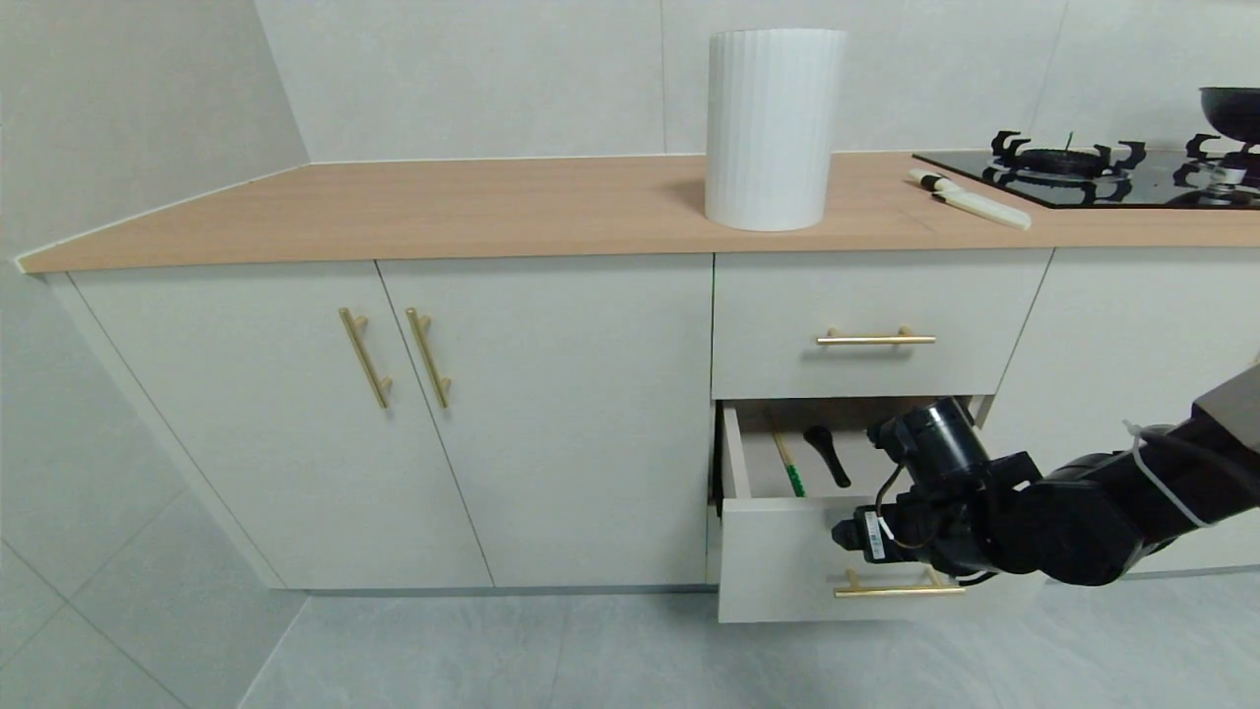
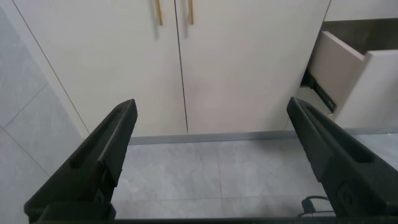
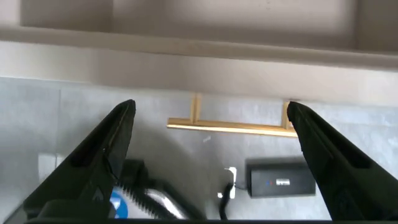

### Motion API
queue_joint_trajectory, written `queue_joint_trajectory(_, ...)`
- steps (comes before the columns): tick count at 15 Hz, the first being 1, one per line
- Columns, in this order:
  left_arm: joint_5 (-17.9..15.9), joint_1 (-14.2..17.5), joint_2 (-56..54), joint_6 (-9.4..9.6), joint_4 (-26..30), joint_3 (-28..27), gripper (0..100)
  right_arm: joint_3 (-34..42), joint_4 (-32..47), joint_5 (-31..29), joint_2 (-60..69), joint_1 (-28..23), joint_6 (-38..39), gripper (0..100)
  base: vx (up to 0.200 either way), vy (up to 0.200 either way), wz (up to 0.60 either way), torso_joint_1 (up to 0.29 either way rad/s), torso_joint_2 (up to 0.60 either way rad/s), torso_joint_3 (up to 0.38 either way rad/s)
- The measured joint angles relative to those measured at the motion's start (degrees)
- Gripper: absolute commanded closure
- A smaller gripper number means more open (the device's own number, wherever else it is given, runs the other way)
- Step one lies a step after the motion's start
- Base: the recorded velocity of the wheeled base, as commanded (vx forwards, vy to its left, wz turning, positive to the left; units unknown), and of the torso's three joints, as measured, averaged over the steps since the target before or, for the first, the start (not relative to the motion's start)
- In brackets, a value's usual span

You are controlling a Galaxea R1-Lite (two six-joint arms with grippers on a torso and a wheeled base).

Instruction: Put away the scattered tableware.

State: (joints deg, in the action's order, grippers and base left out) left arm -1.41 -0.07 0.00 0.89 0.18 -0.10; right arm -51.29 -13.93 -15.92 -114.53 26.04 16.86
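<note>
Under the desk [image 1: 443,207] the lower drawer [image 1: 778,556] stands open, right pincer [image 3: 210,107] spread wide over its handle [image 3: 230,126], left pincer [image 2: 210,104] wide before the cupboard doors [image 2: 180,62], a knife [image 1: 970,200] lying by the hob [image 1: 1083,182] toward the desk's front edge, a black utensil [image 1: 825,450] in the drawer.

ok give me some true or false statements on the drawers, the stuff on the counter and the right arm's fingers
1. The lower white drawer with a gold bar handle is pulled open. True.
2. The white ribbed cylindrical container stands on the floor. False: it stands on the wooden countertop.
3. The right gripper has its fingers shut on the drawer's handle. False: the fingers are spread open and clamp nothing.
4. A black utensil lies inside the open drawer. True.
5. The upper white drawer is pulled open too. False: it is closed.
</note>
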Motion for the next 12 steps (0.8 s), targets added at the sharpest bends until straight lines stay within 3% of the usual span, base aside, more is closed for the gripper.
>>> queue_joint_trajectory(12,0.00,-0.02,0.00,-0.02,0.02,0.00,0,1.07,-19.19,-3.69,-7.90,-2.72,0.13,0,0.000,0.000,0.00,0.000,0.00,0.000)
